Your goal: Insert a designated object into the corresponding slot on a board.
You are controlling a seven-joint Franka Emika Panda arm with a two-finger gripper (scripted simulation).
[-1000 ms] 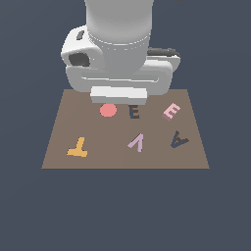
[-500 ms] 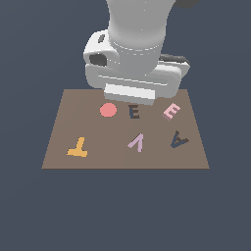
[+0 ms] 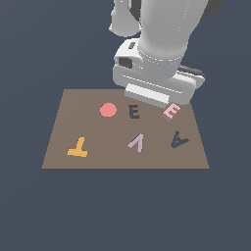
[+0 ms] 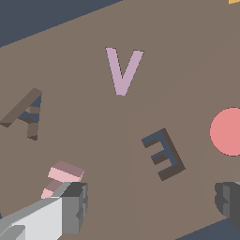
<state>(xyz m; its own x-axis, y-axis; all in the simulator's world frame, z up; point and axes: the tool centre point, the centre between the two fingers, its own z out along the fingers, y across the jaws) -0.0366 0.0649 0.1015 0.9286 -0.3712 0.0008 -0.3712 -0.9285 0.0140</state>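
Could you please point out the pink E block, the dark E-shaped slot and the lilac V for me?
pink E block (image 3: pixel 171 111), exterior view, on its spine.
E-shaped slot (image 3: pixel 134 112), exterior view, on the recess's middle.
lilac V (image 4: pixel 123 70), wrist view, where its two strokes join.

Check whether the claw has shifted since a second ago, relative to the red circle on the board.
Yes. The claw moved toward the exterior view's right: it was above the red circle, and now hangs past the slot, beside the pink E.
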